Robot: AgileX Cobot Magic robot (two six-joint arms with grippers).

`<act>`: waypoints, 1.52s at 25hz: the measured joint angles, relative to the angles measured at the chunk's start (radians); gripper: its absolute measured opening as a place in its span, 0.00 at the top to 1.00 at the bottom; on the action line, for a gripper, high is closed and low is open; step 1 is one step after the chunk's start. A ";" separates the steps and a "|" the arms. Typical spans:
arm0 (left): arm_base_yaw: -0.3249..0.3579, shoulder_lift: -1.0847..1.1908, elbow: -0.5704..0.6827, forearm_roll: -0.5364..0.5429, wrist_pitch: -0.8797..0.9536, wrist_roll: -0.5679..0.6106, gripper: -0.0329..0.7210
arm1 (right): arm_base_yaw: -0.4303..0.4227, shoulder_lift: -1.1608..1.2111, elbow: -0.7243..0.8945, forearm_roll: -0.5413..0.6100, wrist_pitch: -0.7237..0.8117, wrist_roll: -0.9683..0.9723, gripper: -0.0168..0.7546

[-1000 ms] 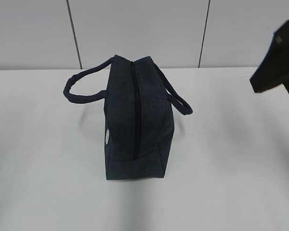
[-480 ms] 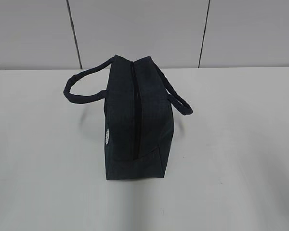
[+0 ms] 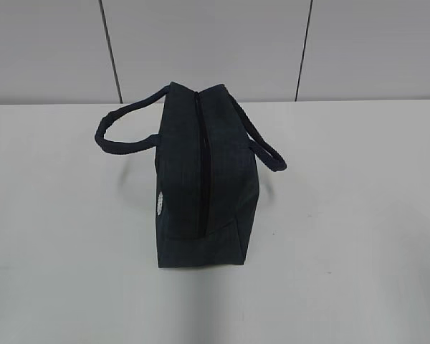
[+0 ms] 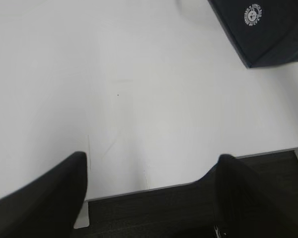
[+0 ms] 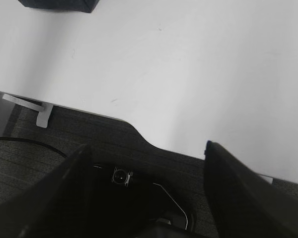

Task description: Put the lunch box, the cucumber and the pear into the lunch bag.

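Observation:
The dark navy lunch bag [image 3: 204, 183] stands upright in the middle of the white table [image 3: 358, 215], its top zipper shut and its two loop handles out to the sides. A corner of it with a white round logo shows in the left wrist view [image 4: 260, 29], and a small corner in the right wrist view [image 5: 59, 4]. The lunch box, the cucumber and the pear are out of view. My left gripper [image 4: 151, 168] is open and empty over the table's near edge. My right gripper [image 5: 146, 158] is open and empty, also at the near edge.
A grey panelled wall [image 3: 215, 50] stands behind the table. Dark floor shows below the table's front edge in both wrist views [image 4: 154, 213]. A curved cut-out in the table edge [image 5: 139, 134] and a camera below it show in the right wrist view.
A second ago my right arm's dark shape showed at the upper right of the exterior view; it has left that view. The bag has not moved.

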 joint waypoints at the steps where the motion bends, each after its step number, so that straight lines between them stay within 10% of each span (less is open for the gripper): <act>1: 0.000 -0.002 0.004 0.000 0.000 0.000 0.25 | 0.000 -0.025 -0.002 -0.013 0.014 0.004 0.31; 12: 0.000 -0.002 0.008 -0.012 -0.010 -0.029 0.25 | 0.002 -0.255 -0.018 -0.248 0.030 0.115 0.31; 38: 0.000 -0.002 0.065 -0.014 -0.173 -0.048 0.33 | 0.002 -0.257 0.019 -0.259 -0.082 0.134 0.32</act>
